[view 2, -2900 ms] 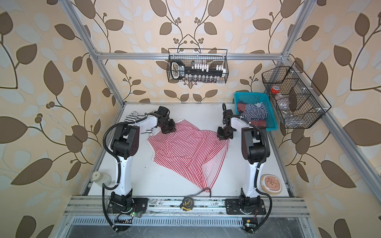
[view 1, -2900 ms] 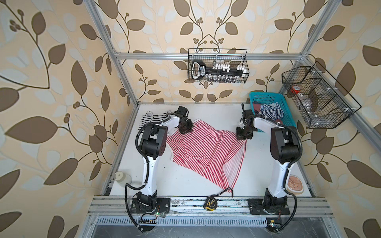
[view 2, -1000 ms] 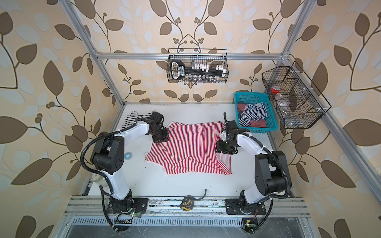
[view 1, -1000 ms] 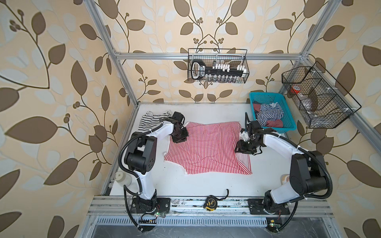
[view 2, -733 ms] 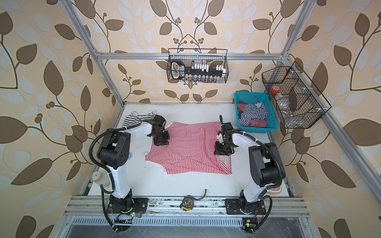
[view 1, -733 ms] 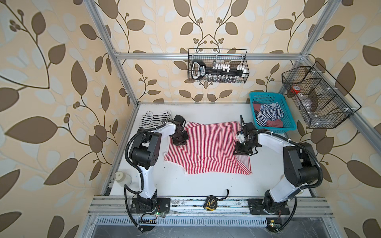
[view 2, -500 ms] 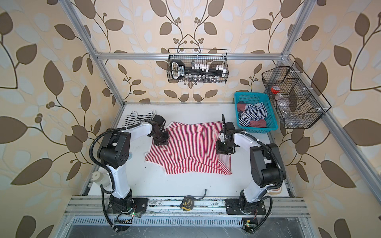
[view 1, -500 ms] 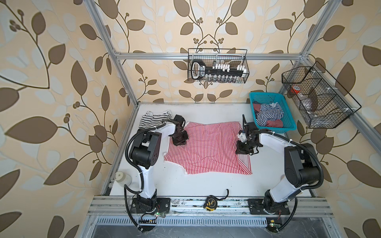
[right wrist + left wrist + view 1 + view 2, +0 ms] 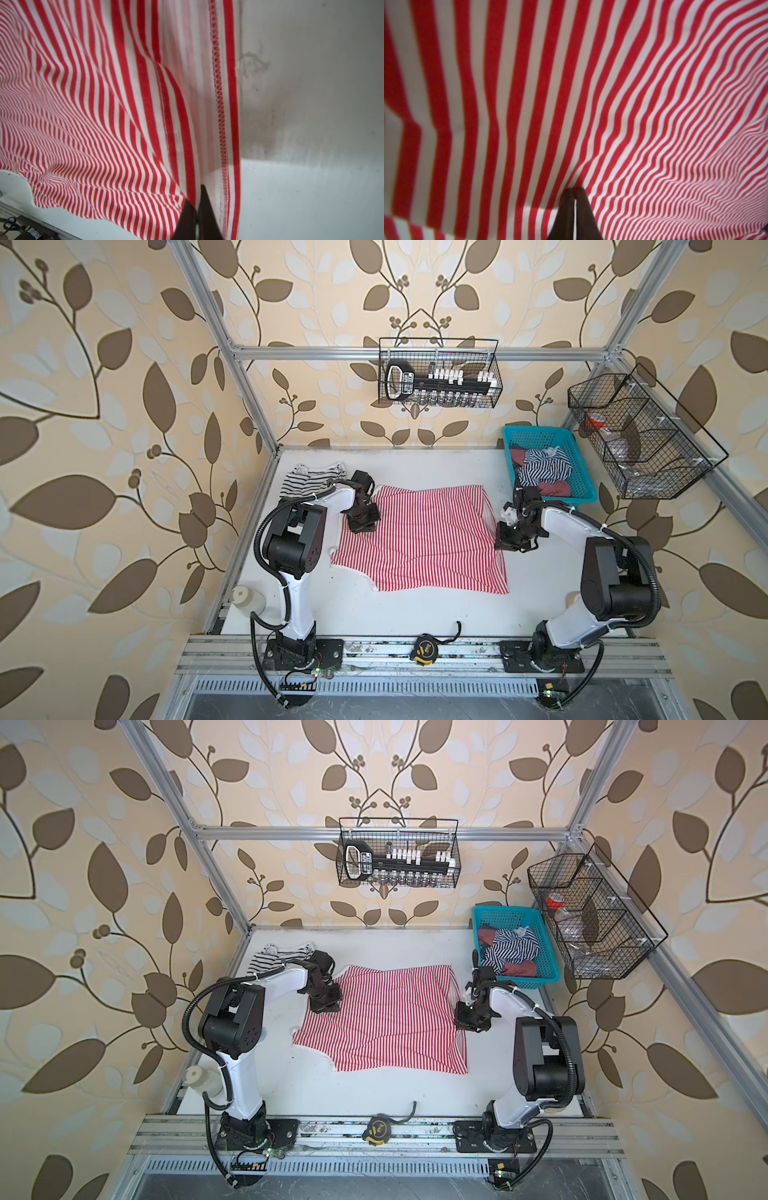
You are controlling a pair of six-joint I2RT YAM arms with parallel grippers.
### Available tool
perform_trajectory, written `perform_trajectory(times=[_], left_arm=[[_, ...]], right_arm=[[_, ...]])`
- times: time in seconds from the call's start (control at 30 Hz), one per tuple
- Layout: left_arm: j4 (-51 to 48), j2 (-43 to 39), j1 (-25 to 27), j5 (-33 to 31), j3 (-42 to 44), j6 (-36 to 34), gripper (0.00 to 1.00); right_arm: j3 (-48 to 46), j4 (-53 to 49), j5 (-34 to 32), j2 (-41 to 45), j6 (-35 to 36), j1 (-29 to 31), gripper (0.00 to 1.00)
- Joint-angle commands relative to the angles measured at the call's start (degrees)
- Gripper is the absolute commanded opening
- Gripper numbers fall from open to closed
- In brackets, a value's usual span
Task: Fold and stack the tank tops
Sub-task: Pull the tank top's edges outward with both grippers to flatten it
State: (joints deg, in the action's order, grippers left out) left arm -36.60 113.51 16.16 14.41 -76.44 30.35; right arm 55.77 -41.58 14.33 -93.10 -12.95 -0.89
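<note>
Just beyond the left end effector, at the far corner of the bench, we see the black-and-white tank top lying as a small flat bundle. We judge it to be the first piece folded and the start of the stack. The left end effector is closed, its jaws pinched on the left edge of the red-and-white tank top. The left wrist view shows its fingertips meeting in a crease of striped cloth.

Between the two end effectors this top lies spread nearly flat, and as far as we can tell it is not yet folded. Its long axis runs from one end effector to the other, with the stripes crossing that line. The scooped armhole sits on the left end effector's side, so we judge that the shoulders point that way and the stitched hem points toward the right end effector. That one is closed too, nipping the hem edge, which the right wrist view shows raised a little off the bench.

Past the right end effector, the navy-and-white tank top lies bunched in the turquoise basket; folding it and the stacking remain
</note>
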Motion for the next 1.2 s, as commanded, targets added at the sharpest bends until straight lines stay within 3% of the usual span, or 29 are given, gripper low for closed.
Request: perform_trajectory(times=[0.0, 0.07, 0.13, 0.3, 0.53, 0.73, 0.97, 1.17], left_arm=[[-2.6, 3.9, 0.2, -5.6, 1.3, -1.3, 0.08], [-2.6, 3.9, 0.2, -5.4, 1.2, -1.3, 0.08], [-2.3, 3.6, 0.2, -4.6, 0.9, -1.1, 0.11], [-1.7, 0.5, 0.3, -3.3, 0.2, -0.5, 0.17], [-2.6, -0.8, 0.4, -3.3, -2.1, -0.6, 0.18], [-3.1, 3.1, 0.3, -3.9, -4.2, -1.3, 0.18], [-3.8, 7.6, 0.2, -4.4, -8.2, -1.5, 0.18], [-5.9, 11.2, 0.1, -5.5, -11.3, -2.4, 0.18]], right_arm=[[-1.5, -3.5, -3.8, -0.7, 1.7, -0.3, 0.01], [-1.9, -3.4, -3.1, -0.7, 1.7, -0.3, 0.08], [-1.6, -2.8, -0.8, -0.7, 2.1, -0.3, 0.31], [2.3, -1.2, 2.1, 0.7, 0.6, -0.3, 0.44], [13.6, 2.6, 5.1, -4.7, -2.2, -0.3, 0.42], [23.6, 3.6, 5.7, -14.9, -2.7, -0.3, 0.36], [31.3, 4.5, 5.9, -23.7, -3.6, -0.3, 0.36], [38.5, 1.8, 1.9, -29.7, -3.3, 0.1, 0.34]])
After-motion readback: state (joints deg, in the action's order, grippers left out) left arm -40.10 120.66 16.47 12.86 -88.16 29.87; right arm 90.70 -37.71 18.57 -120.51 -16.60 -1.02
